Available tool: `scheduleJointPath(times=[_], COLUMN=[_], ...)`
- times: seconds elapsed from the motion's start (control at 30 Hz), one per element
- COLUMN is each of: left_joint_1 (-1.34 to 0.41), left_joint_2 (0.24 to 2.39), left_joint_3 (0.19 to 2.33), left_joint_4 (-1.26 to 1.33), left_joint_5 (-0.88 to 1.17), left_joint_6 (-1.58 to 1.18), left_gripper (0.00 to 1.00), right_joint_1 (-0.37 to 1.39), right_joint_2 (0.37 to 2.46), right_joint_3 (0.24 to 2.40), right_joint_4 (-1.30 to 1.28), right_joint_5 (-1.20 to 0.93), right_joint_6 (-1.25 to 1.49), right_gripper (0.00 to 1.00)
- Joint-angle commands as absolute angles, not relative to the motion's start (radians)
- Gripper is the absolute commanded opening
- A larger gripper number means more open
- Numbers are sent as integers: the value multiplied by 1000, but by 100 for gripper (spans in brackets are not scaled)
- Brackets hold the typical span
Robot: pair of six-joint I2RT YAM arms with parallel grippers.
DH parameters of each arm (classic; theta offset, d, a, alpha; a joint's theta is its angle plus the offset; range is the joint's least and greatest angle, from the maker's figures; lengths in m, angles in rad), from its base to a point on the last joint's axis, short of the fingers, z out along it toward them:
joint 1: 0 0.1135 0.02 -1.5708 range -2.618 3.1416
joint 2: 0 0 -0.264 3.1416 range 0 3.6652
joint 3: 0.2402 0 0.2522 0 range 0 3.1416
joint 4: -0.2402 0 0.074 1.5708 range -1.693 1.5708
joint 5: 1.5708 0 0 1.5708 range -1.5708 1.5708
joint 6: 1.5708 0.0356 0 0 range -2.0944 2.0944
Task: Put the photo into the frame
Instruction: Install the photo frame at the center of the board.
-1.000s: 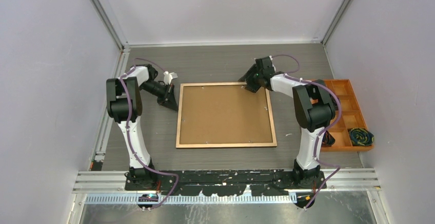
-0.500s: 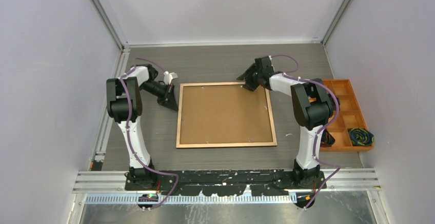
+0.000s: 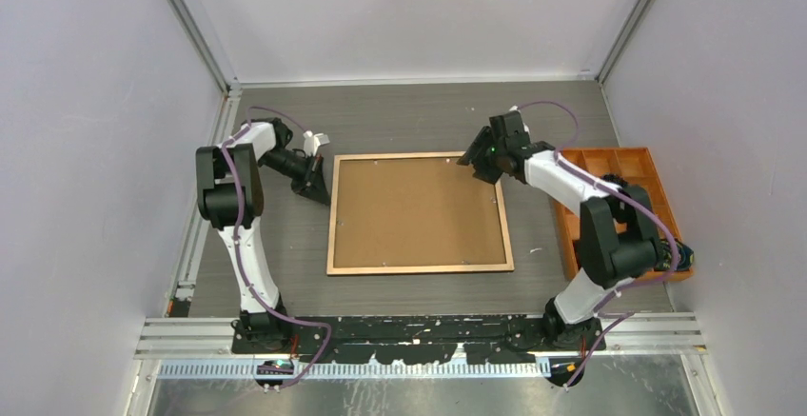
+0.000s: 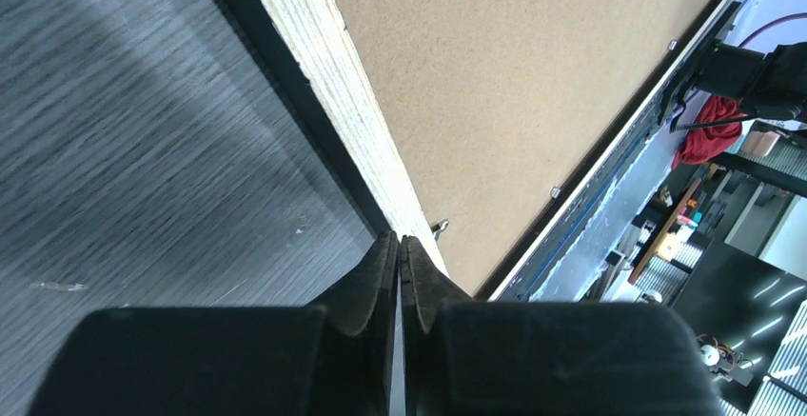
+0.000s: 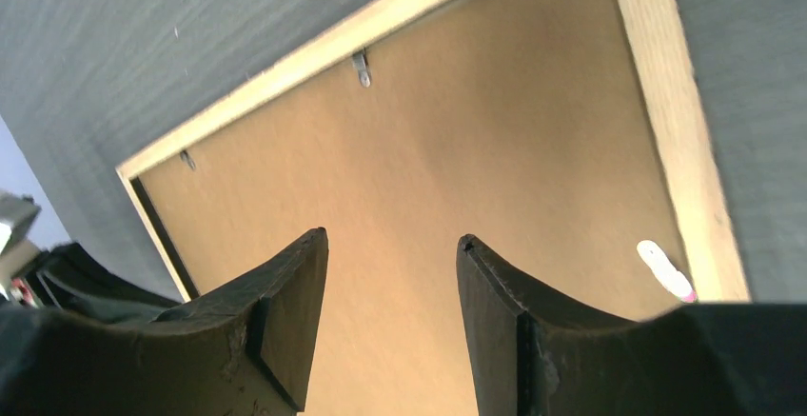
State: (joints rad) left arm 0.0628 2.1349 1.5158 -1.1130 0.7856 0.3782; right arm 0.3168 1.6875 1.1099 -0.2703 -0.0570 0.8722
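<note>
Dark grey wood-grain surface (image 3: 409, 116). A light wood frame (image 3: 419, 268) lies flat at its centre, back up. An orange compartment tray (image 3: 628, 152) sits at its right edge.

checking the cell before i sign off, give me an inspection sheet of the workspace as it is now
surface: dark grey wood-grain table, no spills seen
job's things: frame lies flat, back up, with the brown backing board in it; photo not seen
clutter: orange compartment tray at the table's right side, partly hidden by the right arm
grippers: left gripper shut, tips at the frame's left rail; right gripper open, holding nothing, over the board near its far right corner
cables: purple cable loops off the right wrist; none lies on the frame
surroundings: pale walls on three sides, metal rail along the near edge
</note>
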Motion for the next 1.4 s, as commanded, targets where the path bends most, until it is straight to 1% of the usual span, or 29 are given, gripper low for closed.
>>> scheduleJointPath(times=[0.0, 0.2, 0.27, 0.37, 0.43, 0.47, 0.73, 1.0, 1.23, 1.37], left_joint_1=[63, 48, 38, 26, 19, 16, 13, 13, 14, 14], left_joint_2=[2078, 2064, 2057, 2057, 2064, 2065, 2083, 2079, 2079, 2079], left_joint_3=[1518, 1500, 1491, 1479, 1477, 1474, 1450, 1447, 1447, 1447], left_joint_4=[-1134, -1130, -1121, -1108, -1103, -1096, -1058, -1054, -1056, -1060], left_joint_5=[805, 817, 818, 807, 796, 783, 718, 695, 690, 692], left_joint_6=[397, 395, 392, 384, 383, 382, 382, 386, 394, 394], left_gripper=[8, 23, 26, 27, 27, 27, 17, 15, 12, 11], right_joint_1=[337, 344, 345, 345, 345, 344, 345, 345, 344, 344], right_joint_2=[1559, 1512, 1512, 1516, 1524, 1529, 1573, 1604, 1608, 1621], right_joint_3=[1021, 934, 921, 912, 913, 915, 946, 955, 962, 966], right_joint_4=[-376, -412, -418, -426, -428, -431, -423, -395, -350, -327], right_joint_5=[-33, -30, -26, -5, -3, 31, 107, 171, 232, 224], right_joint_6=[780, 766, 763, 756, 749, 744, 714, 707, 708, 714], right_gripper=[58, 58, 58, 58, 58, 57, 57, 56, 52, 51])
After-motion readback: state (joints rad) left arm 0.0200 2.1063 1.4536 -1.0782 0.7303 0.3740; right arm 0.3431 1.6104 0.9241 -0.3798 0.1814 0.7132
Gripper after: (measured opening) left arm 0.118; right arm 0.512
